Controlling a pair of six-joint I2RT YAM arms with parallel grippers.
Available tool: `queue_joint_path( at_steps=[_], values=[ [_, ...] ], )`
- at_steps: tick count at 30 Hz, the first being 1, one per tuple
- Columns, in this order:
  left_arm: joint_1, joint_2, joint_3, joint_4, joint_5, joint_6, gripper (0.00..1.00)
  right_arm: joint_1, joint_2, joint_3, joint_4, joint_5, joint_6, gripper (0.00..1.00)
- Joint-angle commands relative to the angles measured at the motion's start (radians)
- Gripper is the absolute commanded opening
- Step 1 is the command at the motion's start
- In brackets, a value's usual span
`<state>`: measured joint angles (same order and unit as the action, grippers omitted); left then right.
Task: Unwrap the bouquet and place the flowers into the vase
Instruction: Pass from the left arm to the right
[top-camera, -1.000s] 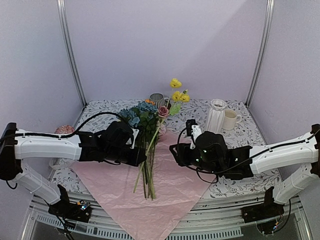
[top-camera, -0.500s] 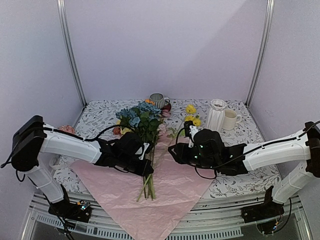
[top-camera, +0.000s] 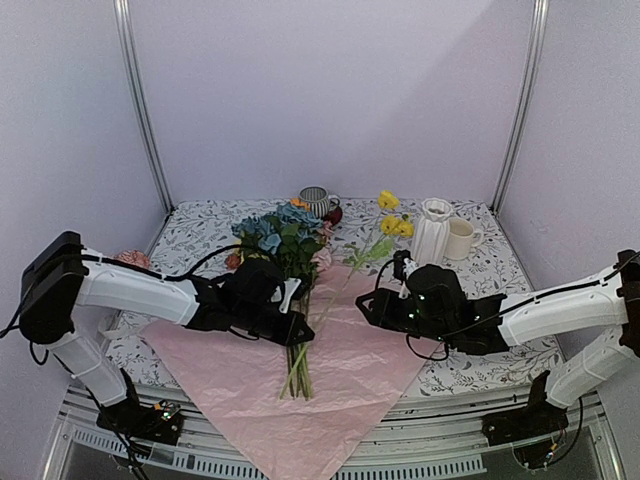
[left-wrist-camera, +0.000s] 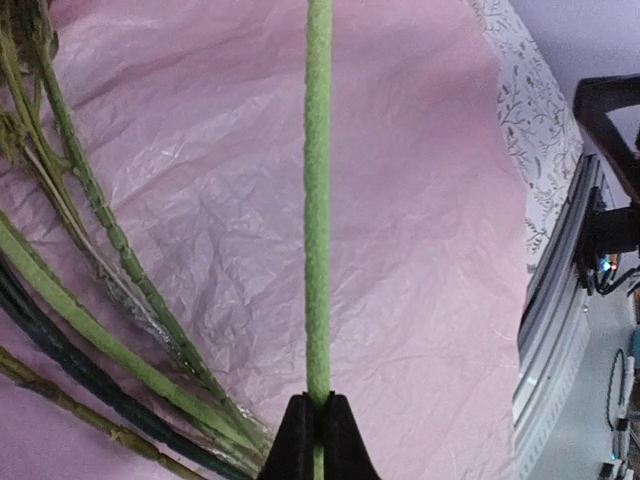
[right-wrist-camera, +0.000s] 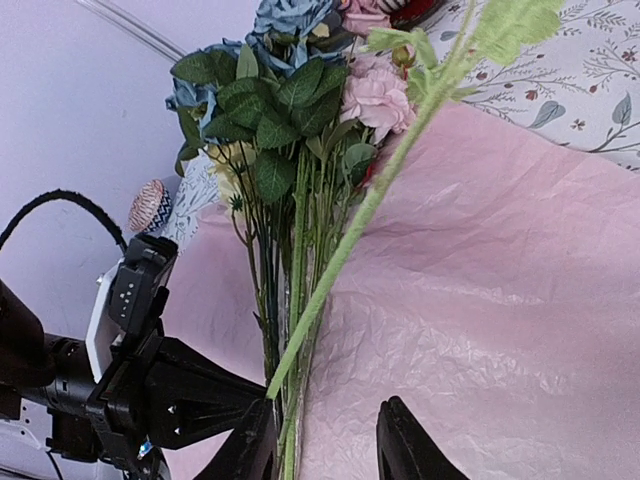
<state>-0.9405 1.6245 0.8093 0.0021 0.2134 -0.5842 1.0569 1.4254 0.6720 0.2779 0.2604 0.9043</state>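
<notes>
**Left side:** Your left pincer has dropped low over the opened pink paper in the past second. It stays pressed together on the foot of a single poppy stem, pinching it clear of the rest. The other flowers lie on the sheet just beside it, blooms at 12 o'clock, cut ends at 6.

**Right side:** From that grip the stem slants up toward 1 o'clock. Its yellow blooms have swung across from above the bunch and now hang near the vase, not touching it. Your right pincer has slid toward 3 o'clock and spread its jaws as it went. Nothing sits between them now; the stem passes close by one finger.

**Left side:** So the unwrapping looks done, and you have one flower of many in hand, held by one arm only.

**Right side:** But the wrong end is nearest the vase, which stands at the back right of the table, at 1 o'clock from your right pincer. By my judgement, you must bring the foot round to that narrow neck, likely with a fresh grip higher up the stem, before your left lets go.
</notes>
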Motion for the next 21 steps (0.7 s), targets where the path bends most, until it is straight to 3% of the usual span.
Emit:
queue_joint_path(
  at_steps=[1,5,9,13,21],
  values=[
    [0.004,-0.101,-0.044,0.06,-0.017,0.009,0.0,-0.031,-0.07,-0.024,0.102,0.011,0.015,0.37],
    [0.003,-0.211,-0.099,0.099,-0.047,0.004,0.0,-0.038,-0.087,0.027,0.157,-0.076,-0.103,0.41],
    [0.0,-0.335,-0.169,0.165,-0.067,0.01,0.0,-0.038,-0.113,0.077,0.229,-0.175,-0.266,0.51],
    [0.0,-0.457,-0.241,0.238,-0.066,0.015,0.0,-0.039,-0.131,0.136,0.252,-0.254,-0.344,0.52],
    [-0.007,-0.633,-0.352,0.432,-0.022,0.048,0.0,-0.03,-0.086,0.178,0.456,-0.518,-0.456,0.57]
  ],
)
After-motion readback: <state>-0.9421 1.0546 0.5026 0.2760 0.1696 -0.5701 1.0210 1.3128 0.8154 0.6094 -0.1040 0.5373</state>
